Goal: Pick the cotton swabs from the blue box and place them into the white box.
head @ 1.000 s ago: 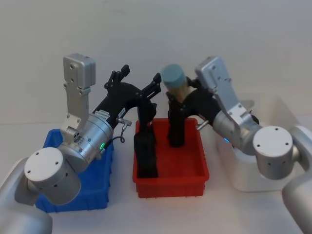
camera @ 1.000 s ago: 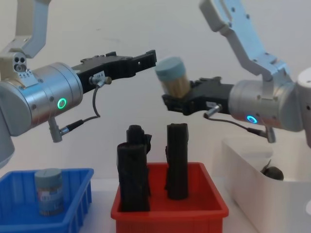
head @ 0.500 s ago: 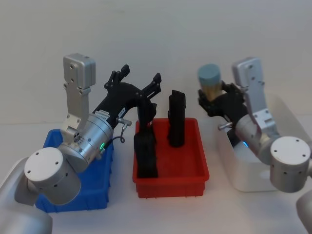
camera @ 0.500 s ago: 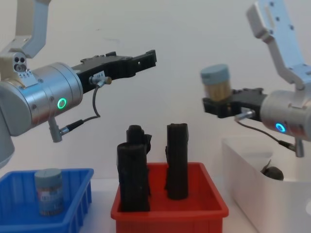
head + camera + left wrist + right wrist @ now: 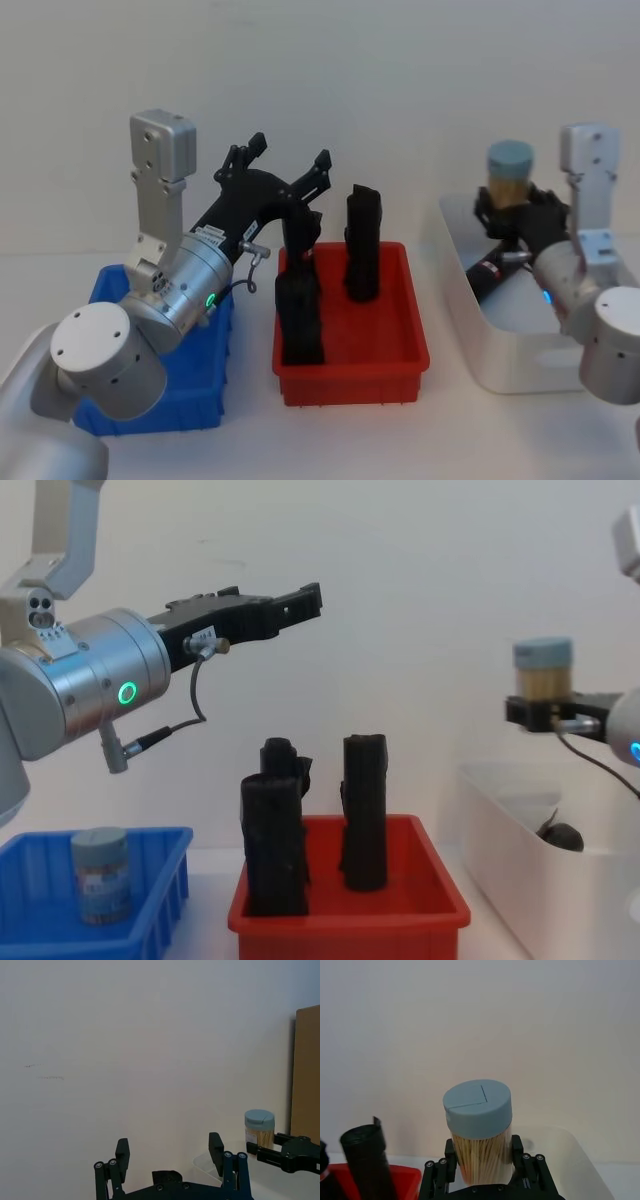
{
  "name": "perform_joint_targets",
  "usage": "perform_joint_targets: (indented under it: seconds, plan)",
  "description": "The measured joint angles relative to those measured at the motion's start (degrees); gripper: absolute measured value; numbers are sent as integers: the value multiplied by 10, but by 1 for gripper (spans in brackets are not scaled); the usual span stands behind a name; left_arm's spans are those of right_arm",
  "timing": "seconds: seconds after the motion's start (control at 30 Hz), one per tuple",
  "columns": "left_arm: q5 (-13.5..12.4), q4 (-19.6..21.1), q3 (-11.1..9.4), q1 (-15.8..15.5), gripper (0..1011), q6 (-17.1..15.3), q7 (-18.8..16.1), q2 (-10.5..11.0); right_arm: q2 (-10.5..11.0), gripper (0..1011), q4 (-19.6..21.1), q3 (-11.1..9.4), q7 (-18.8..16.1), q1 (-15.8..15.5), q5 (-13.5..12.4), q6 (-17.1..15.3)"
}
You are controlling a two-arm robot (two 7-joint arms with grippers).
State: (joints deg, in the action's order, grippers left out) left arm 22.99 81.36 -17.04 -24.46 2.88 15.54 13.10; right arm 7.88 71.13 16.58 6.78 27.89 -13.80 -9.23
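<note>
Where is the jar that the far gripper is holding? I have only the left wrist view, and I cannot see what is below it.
Observer: In the head view, the right gripper holds the swab jar upright above the white box. The jar is not yet lowered inside.
Operator: Is any jar left in the blue box?
Observer: Yes. The chest view shows a second jar standing upright in the blue box.
Operator: What is under my left gripper?
Observer: In the head view, the left gripper hovers open, above the left back part of the red bin with the black rolls.
</note>
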Motion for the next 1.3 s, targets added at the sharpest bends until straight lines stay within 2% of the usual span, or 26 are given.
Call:
perform_joint_targets:
  seconds: [0.3,0.6,0.8,1.07,1.23,1.3]
  plan:
    - [0,0,0,0,1004,0,0,0,-4,645,-30,-21,40,17,-63,-31]
    - [0,0,0,0,1004,0,0,0,-12,644,-60,-30,40,40,-98,-44]
    - [0,0,0,0,1004,0,0,0,-16,644,-65,-32,33,50,-104,-43]
    - [0,0,0,0,1004,0,0,0,-18,649,-67,-33,37,58,-93,-36]
    - [0,0,0,0,1004,0,0,0,-20,769,-67,-33,39,61,-88,-33]
    - [0,0,0,0,1004,0,0,0,-20,846,-67,-33,40,62,-86,-31]
